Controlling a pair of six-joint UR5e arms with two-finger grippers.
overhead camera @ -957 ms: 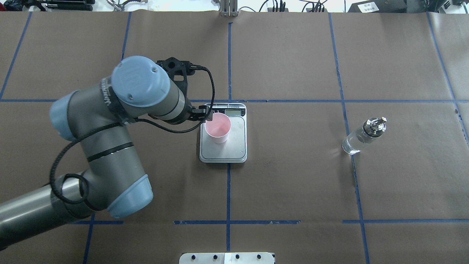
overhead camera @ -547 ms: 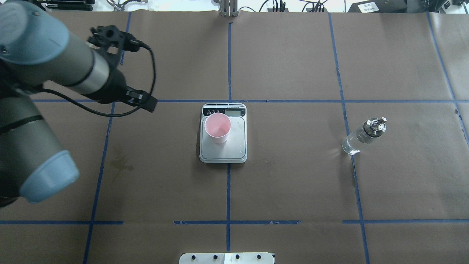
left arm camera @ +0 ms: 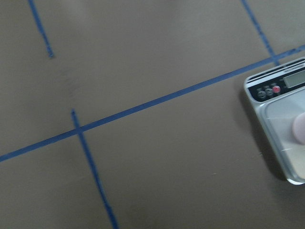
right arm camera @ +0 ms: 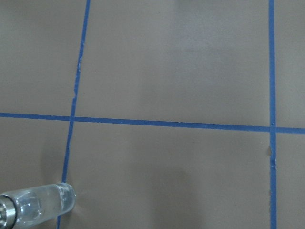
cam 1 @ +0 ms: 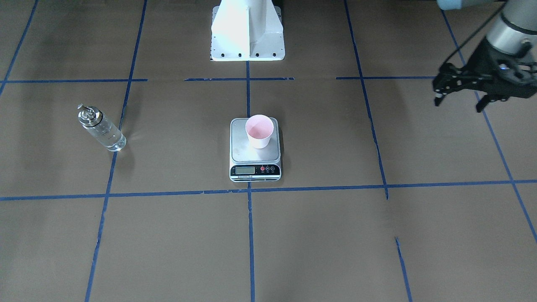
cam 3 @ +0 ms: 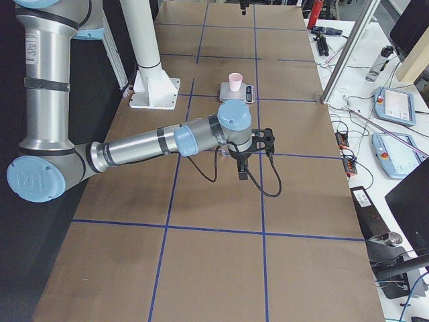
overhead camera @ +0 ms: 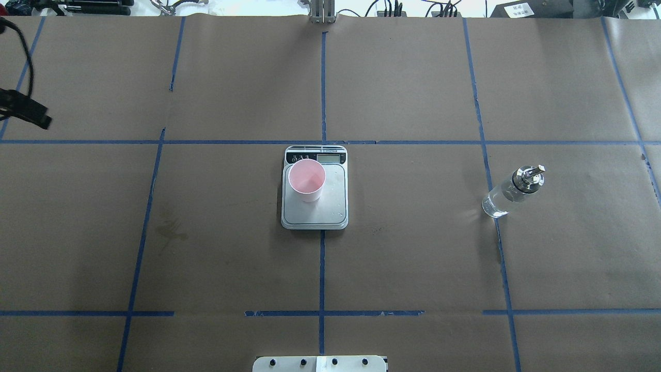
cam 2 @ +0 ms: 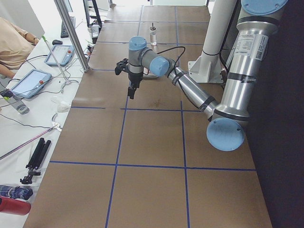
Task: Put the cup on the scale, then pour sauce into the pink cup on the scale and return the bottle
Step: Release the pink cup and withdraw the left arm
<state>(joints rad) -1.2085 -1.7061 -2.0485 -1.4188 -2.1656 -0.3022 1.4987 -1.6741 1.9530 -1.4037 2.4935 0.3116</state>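
Nothing legible: every mark is too small or too faint to read.

The scale (cam 1: 243, 147) has a black strip at its 6 o'clock edge. Its display (cam 1: 245, 170) shows no digits that can be made out, and the buttons (cam 1: 267, 168) at the display's 3 o'clock carry tiny, unreadable white symbols. The bottle (cam 1: 102, 130), at 9 o'clock from the scale, bears faint, illegible side markings. A white label (cam 2: 250, 47) on the left arm (cam 2: 237, 90) and a white sticker (overhead camera: 519, 9) on a black box (overhead camera: 537, 8) at the table's 7 o'clock hold unreadable print.
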